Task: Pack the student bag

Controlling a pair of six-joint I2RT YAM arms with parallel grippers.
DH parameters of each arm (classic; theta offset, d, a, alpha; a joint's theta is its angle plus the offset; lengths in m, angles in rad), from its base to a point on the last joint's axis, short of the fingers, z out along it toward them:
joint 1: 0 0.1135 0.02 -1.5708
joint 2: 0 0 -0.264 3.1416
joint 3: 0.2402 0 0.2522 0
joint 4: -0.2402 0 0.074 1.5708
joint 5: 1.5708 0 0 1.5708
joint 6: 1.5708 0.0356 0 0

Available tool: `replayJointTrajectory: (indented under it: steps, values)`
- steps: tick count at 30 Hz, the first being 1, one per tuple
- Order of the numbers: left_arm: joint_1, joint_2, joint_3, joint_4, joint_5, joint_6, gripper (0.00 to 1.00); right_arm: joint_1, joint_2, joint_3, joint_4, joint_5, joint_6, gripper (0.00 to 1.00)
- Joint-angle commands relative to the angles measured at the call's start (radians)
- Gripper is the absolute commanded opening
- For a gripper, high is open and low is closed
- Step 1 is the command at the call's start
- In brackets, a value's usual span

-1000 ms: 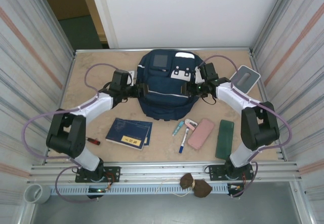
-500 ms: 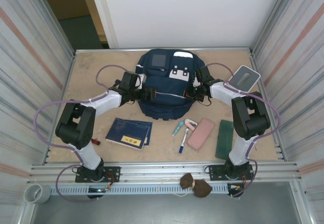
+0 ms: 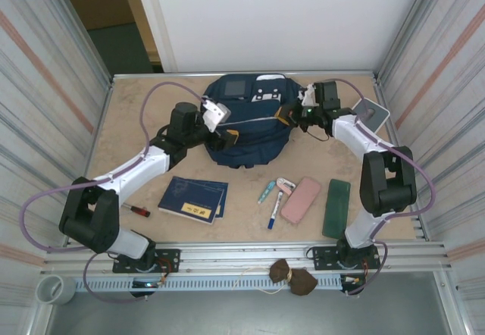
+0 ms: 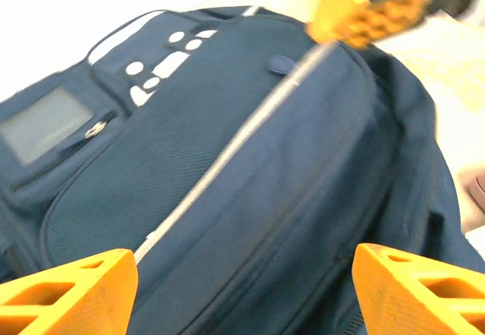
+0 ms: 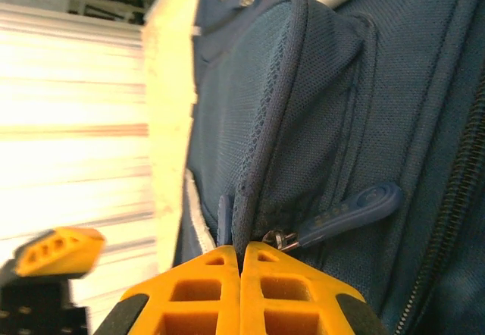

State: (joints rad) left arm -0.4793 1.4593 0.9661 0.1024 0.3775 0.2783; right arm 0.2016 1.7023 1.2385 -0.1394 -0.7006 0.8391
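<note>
The student bag (image 3: 250,126) is a large navy backpack at the back middle of the table, with a grey square patch and a pale stripe (image 4: 227,153). My left gripper (image 3: 226,128) hovers over its left side. In the left wrist view the left gripper (image 4: 246,278) is open, its orange fingertips (image 4: 72,286) spread wide over the fabric with nothing between them. My right gripper (image 3: 289,115) is at the bag's right shoulder. In the right wrist view the right gripper (image 5: 241,253) is shut on a ridge of the bag's mesh fabric (image 5: 265,176), right beside a zipper pull (image 5: 348,210).
In front of the bag lie a navy notebook (image 3: 193,198), two pens (image 3: 271,202), a pink case (image 3: 301,199) and a dark green case (image 3: 336,208). A grey-and-white box (image 3: 370,112) sits at the back right, and a small red item (image 3: 139,211) at the front left.
The right gripper closed on the bag's fabric and drew back, and the bag has shifted and bunched toward the rear wall. The left arm lifted over the bag's left side.
</note>
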Motion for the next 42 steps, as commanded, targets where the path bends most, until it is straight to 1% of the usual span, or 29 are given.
replayJointTrajectory:
  steps: [1, 4, 6, 9, 12, 15, 17, 19, 21, 23, 25, 26, 27, 28, 30, 32, 37, 39, 42]
  values:
    - [-0.011, 0.038, 0.087, -0.029, 0.109, 0.271, 0.76, -0.002, -0.015, 0.078, 0.126, -0.171, 0.106, 0.0]
    - [-0.019, 0.103, 0.18, -0.109, 0.066, 0.323, 0.75, -0.001, 0.006, 0.109, 0.126, -0.196, 0.109, 0.0]
    - [-0.019, 0.139, 0.227, -0.166, 0.072, 0.349, 0.73, -0.002, 0.016, 0.135, 0.076, -0.198, 0.071, 0.0]
    - [-0.019, 0.182, 0.259, -0.22, 0.084, 0.383, 0.71, -0.005, 0.029, 0.134, 0.073, -0.209, 0.07, 0.0]
    - [-0.018, 0.212, 0.276, -0.244, 0.124, 0.401, 0.72, -0.001, 0.05, 0.133, 0.123, -0.227, 0.115, 0.0]
    - [-0.018, 0.255, 0.309, -0.232, 0.103, 0.395, 0.69, 0.014, 0.072, 0.146, 0.172, -0.257, 0.157, 0.0]
    - [-0.016, 0.284, 0.332, -0.227, 0.092, 0.385, 0.62, 0.022, 0.083, 0.156, 0.194, -0.271, 0.174, 0.0]
    - [-0.016, 0.304, 0.348, -0.222, 0.095, 0.369, 0.48, 0.023, 0.092, 0.165, 0.188, -0.276, 0.171, 0.0]
    - [-0.012, 0.305, 0.348, -0.204, 0.107, 0.342, 0.37, 0.016, 0.097, 0.169, 0.15, -0.265, 0.138, 0.0]
    - [-0.006, 0.295, 0.345, -0.182, 0.119, 0.298, 0.22, 0.005, 0.108, 0.177, 0.112, -0.254, 0.107, 0.0]
    - [0.005, 0.28, 0.348, -0.163, 0.115, 0.243, 0.04, -0.005, 0.126, 0.193, 0.058, -0.241, 0.063, 0.0]
    - [0.008, 0.27, 0.351, -0.154, 0.099, 0.219, 0.0, -0.007, 0.131, 0.203, 0.026, -0.23, 0.036, 0.0]
    - [0.011, 0.254, 0.347, -0.134, 0.067, 0.187, 0.0, -0.011, 0.132, 0.214, -0.026, -0.204, -0.002, 0.05]
    - [0.012, 0.238, 0.341, -0.11, 0.039, 0.161, 0.0, -0.014, 0.131, 0.223, -0.075, -0.178, -0.042, 0.13]
    - [0.015, 0.201, 0.315, -0.046, -0.015, 0.105, 0.0, -0.022, 0.108, 0.222, -0.17, -0.098, -0.125, 0.33]
    - [0.015, 0.169, 0.301, -0.006, -0.055, 0.054, 0.0, -0.027, 0.056, 0.189, -0.224, -0.008, -0.175, 0.44]
    - [0.015, 0.113, 0.297, 0.016, -0.123, -0.046, 0.0, -0.029, -0.116, 0.047, -0.269, 0.147, -0.25, 0.63]
    - [0.018, 0.099, 0.297, 0.018, -0.172, -0.073, 0.0, -0.031, -0.18, 0.006, -0.337, 0.238, -0.299, 0.7]
    - [0.031, 0.1, 0.317, -0.01, -0.21, -0.11, 0.0, -0.03, -0.25, -0.049, -0.425, 0.369, -0.365, 0.78]
